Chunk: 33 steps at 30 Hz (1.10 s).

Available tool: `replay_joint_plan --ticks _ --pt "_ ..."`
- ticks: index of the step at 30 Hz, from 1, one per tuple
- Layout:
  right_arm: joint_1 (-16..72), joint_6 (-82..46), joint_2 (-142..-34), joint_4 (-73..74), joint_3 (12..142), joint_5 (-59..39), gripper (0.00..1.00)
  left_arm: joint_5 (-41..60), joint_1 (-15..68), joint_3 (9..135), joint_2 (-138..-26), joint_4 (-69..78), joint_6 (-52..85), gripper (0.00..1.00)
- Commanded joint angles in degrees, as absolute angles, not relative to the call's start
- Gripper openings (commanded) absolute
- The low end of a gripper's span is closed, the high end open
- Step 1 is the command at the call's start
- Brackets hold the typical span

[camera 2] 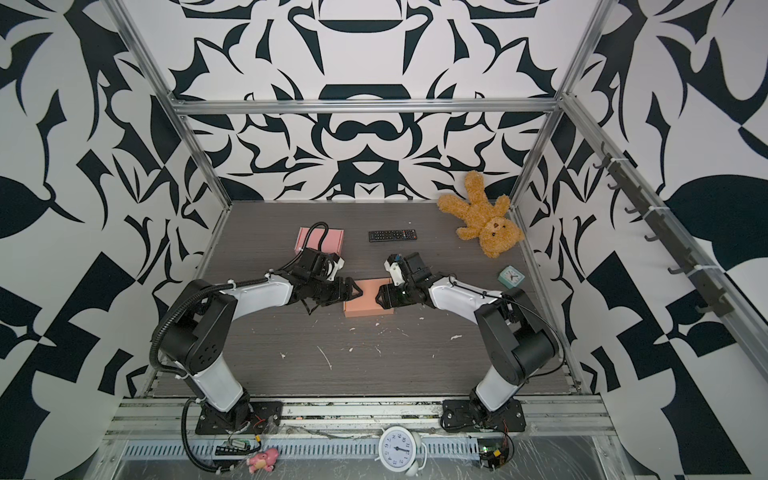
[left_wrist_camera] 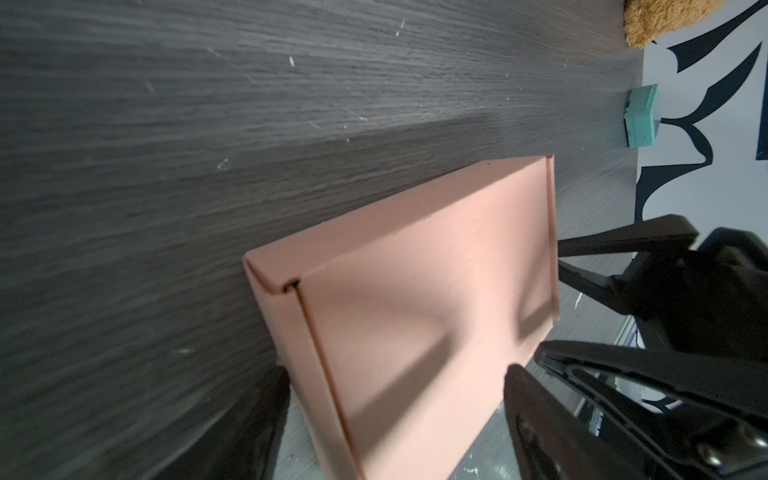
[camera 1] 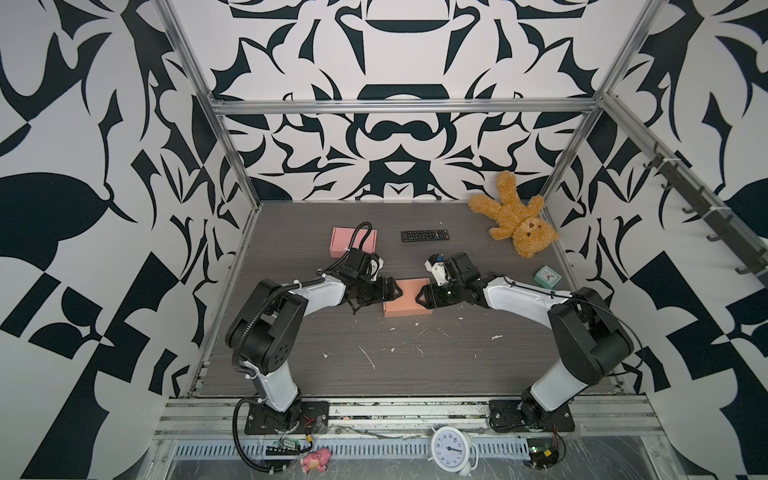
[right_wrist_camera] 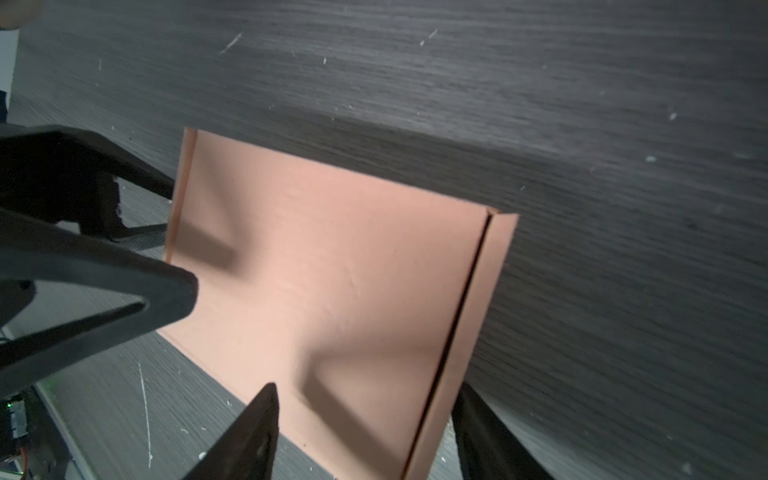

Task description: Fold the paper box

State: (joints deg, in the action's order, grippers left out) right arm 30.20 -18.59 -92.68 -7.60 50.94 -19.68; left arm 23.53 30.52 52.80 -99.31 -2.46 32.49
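The paper box is salmon pink and lies flat and closed on the dark table, midway between the arms. My left gripper is at its left end, my right gripper at its right end, and they face each other. In the left wrist view the box lies between the spread fingers of the left gripper, with table showing beside one finger. In the right wrist view the box shows a folded seam along one side. The right gripper is open, one finger over the lid and one beyond that side.
A second pink box lies at the back left, behind the left wrist. A black remote lies at the back centre, a teddy bear in the back right corner, and a teal clock by the right wall. White scraps dot the table's front half.
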Motion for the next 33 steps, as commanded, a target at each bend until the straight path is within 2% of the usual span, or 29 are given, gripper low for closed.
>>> replay_joint_plan --ticks 1,6,16,28,29,33 --pt "30.2 -18.4 -89.1 -6.5 51.5 -18.9 0.70 21.7 30.5 52.2 -96.3 -4.4 30.4 0.84" --pt "30.1 -18.4 -88.6 -6.4 50.4 -18.9 0.73 19.4 30.5 50.1 -94.3 -5.4 31.0 0.91" --pt "29.7 -17.9 -87.9 -6.8 49.4 -18.8 0.75 19.6 32.6 47.6 -91.3 -5.4 32.2 0.91" --pt "29.6 -18.3 -89.7 -5.1 49.0 -19.8 0.75 20.1 34.2 47.7 -92.0 -4.2 33.6 0.86" --pt "29.5 -18.3 -89.9 -4.9 49.0 -19.9 0.75 20.2 34.2 47.8 -92.3 -4.0 33.7 0.82" --pt "29.5 -18.6 -90.2 -4.1 48.8 -20.1 0.75 20.8 34.2 48.0 -92.8 -3.5 34.0 0.80"
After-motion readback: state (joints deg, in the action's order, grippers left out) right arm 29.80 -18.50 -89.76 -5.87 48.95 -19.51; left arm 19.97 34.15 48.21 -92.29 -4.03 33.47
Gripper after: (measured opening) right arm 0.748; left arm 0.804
